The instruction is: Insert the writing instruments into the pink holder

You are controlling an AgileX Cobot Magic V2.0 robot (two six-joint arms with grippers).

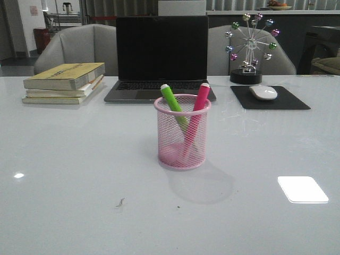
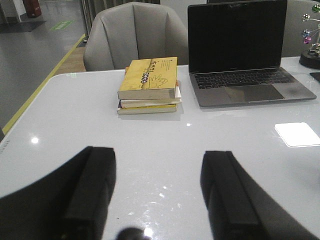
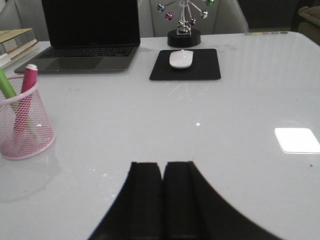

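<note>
On the white desk (image 1: 79, 159), the pink holder (image 1: 182, 133) stands mid-desk, green marker (image 1: 172, 101) and pink marker (image 1: 197, 114) leaning inside, lower ends blurred behind mesh. The left gripper (image 2: 157, 192) gapes empty; the right gripper (image 3: 162, 192) is pressed closed, empty.

markers (image 1: 183, 109) in holder (image 1: 182, 143) | laptop (image 1: 162, 56) behind | books (image 1: 65, 82) left | mouse (image 1: 263, 92) right

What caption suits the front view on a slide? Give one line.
Green highlighter and pink highlighter stand crossed inside the pink mesh holder before a dark-screen laptop.
</note>
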